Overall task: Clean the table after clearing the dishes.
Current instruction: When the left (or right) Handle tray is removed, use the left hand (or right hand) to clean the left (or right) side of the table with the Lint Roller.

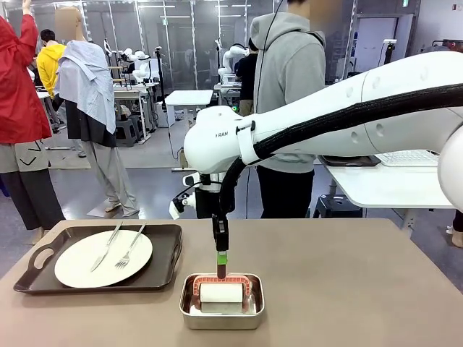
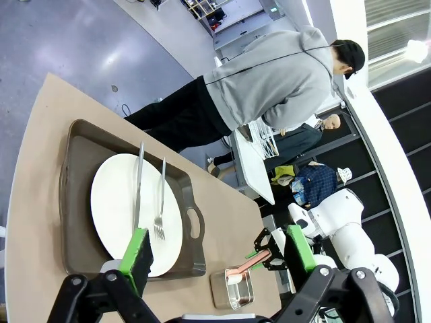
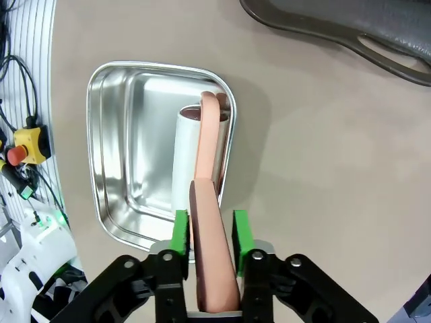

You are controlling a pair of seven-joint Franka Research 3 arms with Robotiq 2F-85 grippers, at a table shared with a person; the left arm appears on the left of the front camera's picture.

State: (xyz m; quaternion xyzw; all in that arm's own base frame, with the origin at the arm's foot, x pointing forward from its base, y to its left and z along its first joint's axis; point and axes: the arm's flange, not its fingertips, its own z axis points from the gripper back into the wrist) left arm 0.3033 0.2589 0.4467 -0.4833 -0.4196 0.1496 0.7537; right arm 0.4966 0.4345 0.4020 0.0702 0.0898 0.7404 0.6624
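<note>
On the left of the brown table [image 1: 347, 289] sits a dark tray [image 1: 29, 275] holding the dishes: a white plate [image 1: 79, 264] with a knife [image 1: 107, 246] and fork [image 1: 130, 249]. At the front middle, a steel pan [image 1: 221, 318] holds a white roller [image 1: 221, 295] with a pinkish handle. My right gripper [image 1: 221, 264] reaches down over the pan and is shut on that handle [image 3: 210, 269]; the white roll [image 3: 185, 155] still lies inside the pan [image 3: 114, 134]. High above the table, my left gripper [image 2: 217, 242] stands open, pointing sideways toward the plate [image 2: 121, 202] and tray [image 2: 77, 202].
A person in a grey hoodie [image 1: 289, 79] stands at the far side. A white table [image 1: 391, 181] is behind on the right. Cables and a yellow stop button [image 3: 23, 145] lie past the near table edge. The tray's handle [image 3: 377, 47] lies beyond the pan.
</note>
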